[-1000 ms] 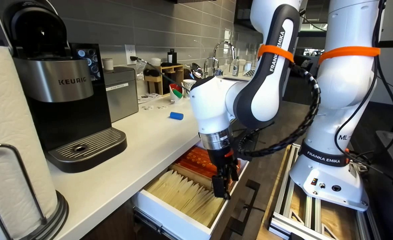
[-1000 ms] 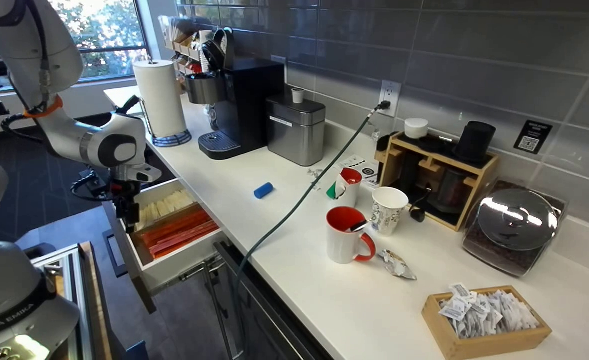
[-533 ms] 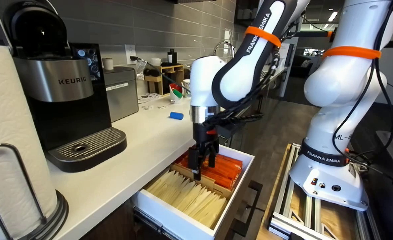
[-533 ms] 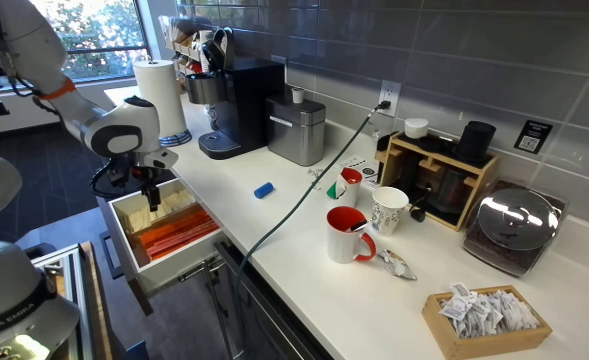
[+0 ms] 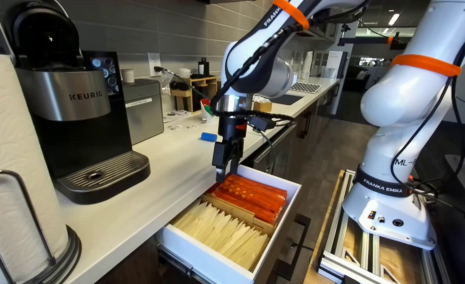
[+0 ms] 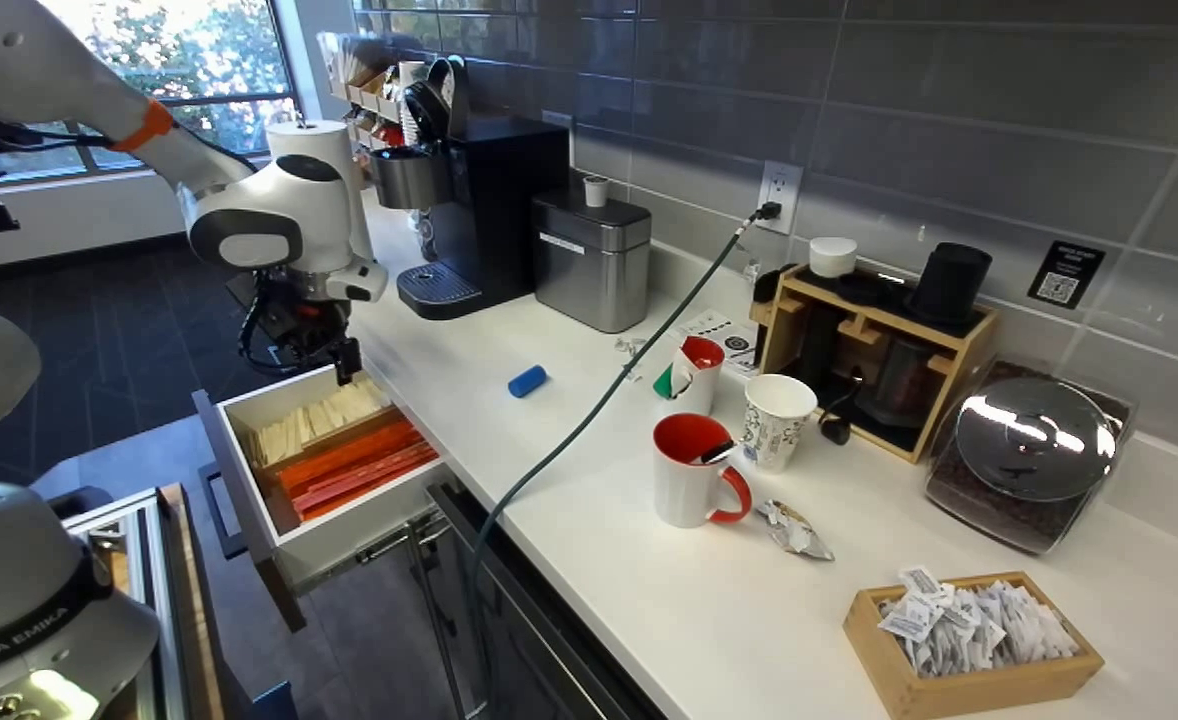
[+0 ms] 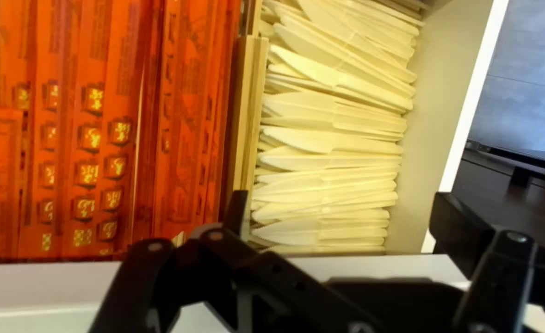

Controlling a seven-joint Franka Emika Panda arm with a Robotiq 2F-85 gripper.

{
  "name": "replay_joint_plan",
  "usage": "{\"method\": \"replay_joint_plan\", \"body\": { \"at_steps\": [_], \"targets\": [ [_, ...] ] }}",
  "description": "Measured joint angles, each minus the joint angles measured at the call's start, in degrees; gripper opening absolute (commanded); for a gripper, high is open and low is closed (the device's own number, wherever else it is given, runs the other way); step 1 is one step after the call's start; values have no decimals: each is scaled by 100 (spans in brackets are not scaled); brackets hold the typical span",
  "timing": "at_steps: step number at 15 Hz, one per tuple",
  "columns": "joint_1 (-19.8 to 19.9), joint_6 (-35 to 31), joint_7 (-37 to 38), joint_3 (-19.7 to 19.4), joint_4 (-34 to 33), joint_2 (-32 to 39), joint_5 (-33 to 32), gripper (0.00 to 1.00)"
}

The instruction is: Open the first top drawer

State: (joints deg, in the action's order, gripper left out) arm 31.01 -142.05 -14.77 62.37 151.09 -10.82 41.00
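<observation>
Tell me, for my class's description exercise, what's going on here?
A robot arm is at work beside a kitchen counter, where the top drawer stands open, its pale knives and orange packets parted by a divider. The arm's tool is open and holds nothing, at the back of the drawer, near the counter's edge. The opening isn't finished yet.

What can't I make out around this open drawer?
- Rear of the wide, shallow, white-sided drawer: beneath the white countertop, both exterior views.
- Its dark brown front panel: cut off by the wrist view's top edge.
- Small print on the long, flat, orange packets: too blurred, wrist view.
- Part of the countertop edge: behind the black end effector, in an exterior view.
</observation>
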Motion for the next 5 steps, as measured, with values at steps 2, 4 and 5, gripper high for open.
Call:
{"method": "replay_joint_plan", "body": {
  "at_steps": [2,4,5],
  "targets": [
    [-290,731,-589,-716,-61,-535,184,100],
    [-746,1412,-985,-1696,-58,-1076,178,100],
    [-931,1697,-1198,-2176,-47,-1336,128,100]
  ]
}}
